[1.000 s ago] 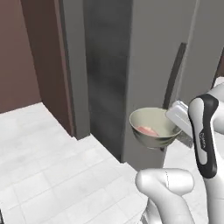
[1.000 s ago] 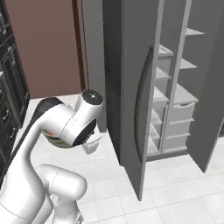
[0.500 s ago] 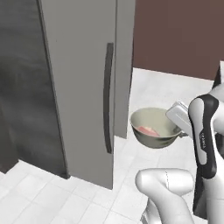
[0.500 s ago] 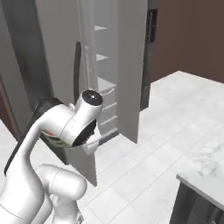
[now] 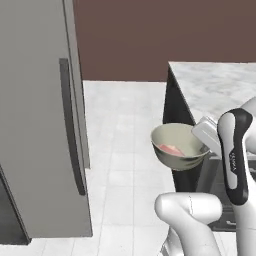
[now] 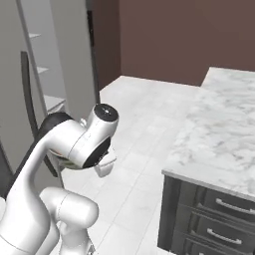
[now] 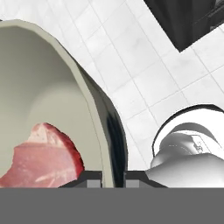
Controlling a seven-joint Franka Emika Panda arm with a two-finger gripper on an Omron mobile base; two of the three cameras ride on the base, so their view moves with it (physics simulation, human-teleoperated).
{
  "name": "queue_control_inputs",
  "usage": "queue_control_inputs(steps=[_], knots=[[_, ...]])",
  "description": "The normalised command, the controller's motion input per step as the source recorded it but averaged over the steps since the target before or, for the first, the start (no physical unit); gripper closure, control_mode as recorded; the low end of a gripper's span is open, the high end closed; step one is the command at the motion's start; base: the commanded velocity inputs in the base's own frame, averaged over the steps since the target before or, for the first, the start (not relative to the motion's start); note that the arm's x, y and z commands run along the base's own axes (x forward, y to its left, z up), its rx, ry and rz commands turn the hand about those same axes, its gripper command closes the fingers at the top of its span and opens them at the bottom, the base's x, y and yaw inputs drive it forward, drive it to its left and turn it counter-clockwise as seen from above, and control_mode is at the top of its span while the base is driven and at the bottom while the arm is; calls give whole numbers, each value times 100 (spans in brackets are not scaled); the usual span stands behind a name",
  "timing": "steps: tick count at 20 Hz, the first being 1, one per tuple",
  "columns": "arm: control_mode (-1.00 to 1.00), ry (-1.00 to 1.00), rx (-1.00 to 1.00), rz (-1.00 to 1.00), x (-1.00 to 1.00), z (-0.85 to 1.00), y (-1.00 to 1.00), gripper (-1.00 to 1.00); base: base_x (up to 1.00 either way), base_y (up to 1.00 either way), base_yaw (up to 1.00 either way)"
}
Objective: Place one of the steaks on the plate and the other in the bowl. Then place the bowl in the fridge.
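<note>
My gripper (image 5: 204,141) is shut on the right rim of the bowl (image 5: 176,148), a small deep bowl with a cream inside and a pale cream-grey outside, held in the air above the floor. One pink-red steak (image 5: 171,149) lies inside it. In the hand view the bowl's rim (image 7: 98,131) runs down between my gripper's (image 7: 113,177) two fingertips, with the steak (image 7: 41,159) at the lower left. The grey fridge (image 5: 42,125) stands to the left, its dark handle (image 5: 70,125) facing me. Pale shelves show inside the fridge (image 6: 42,69). The plate is out of view.
A marble-topped counter (image 5: 220,82) with dark drawers (image 6: 219,234) stands to the right, close beside the bowl. White tiled floor (image 5: 125,115) stretches between fridge and counter, up to a brown back wall (image 6: 169,35). My own white base (image 5: 190,210) sits below the bowl.
The whole picture has swung: the fridge has slid to the left and the counter has come in on the right, so the camera moved. The bowl stays in my shut gripper.
</note>
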Motion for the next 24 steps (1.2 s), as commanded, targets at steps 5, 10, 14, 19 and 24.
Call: queue_control_inputs(steps=[5, 10, 14, 19, 24], knots=[[100, 0, 0, 0, 0, 0, 0, 100, 48, 66, -33], [100, 0, 0, 0, 0, 0, 0, 100, 42, 31, -12], [100, 0, 0, 0, 0, 0, 0, 100, 43, -26, 2], [100, 0, 0, 0, 0, 0, 0, 100, 39, -26, 1], [100, 0, 0, 0, 0, 0, 0, 100, 15, -30, 0]])
